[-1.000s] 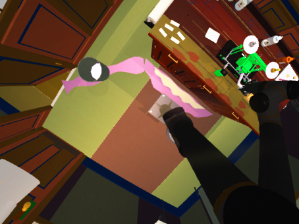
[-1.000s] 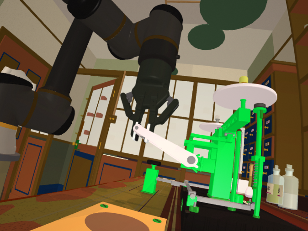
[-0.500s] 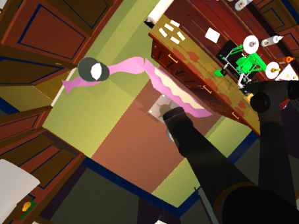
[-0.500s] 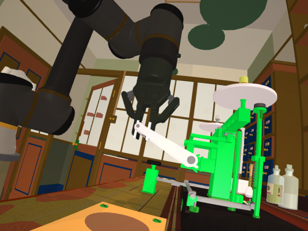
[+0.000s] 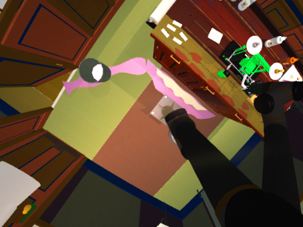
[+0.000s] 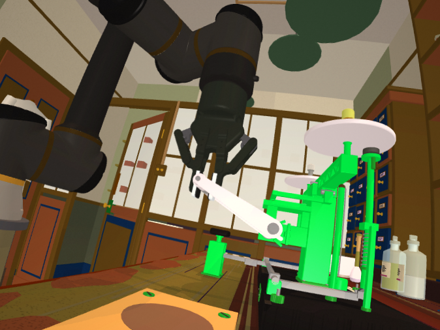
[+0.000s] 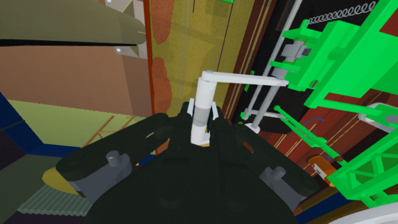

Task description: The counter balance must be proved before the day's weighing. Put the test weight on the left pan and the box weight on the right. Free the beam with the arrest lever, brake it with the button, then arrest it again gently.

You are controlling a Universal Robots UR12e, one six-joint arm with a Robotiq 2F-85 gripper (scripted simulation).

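Note:
The white arrest lever (image 6: 234, 206) slants up and to the left from its pivot on the green counter balance (image 6: 320, 220), and its handle end (image 7: 201, 112) sits between my fingers. The balance stands on a dark base on the counter. Its near pan (image 6: 350, 135) is a white disc with a yellow weight (image 6: 348, 113) on top, and the far pan (image 6: 302, 180) carries a small pale weight. A green post with a black button (image 6: 216, 248) stands to the left of the balance. My gripper (image 6: 204, 184) hangs from above and is closed on the lever's handle.
Behind the balance a wall of pale window panes (image 6: 256, 170) runs across the room, with blue drawer cabinets (image 6: 373, 199) to the right. Two glass bottles (image 6: 403, 266) stand right of the balance. An orange plate (image 6: 149, 312) lies on the near counter.

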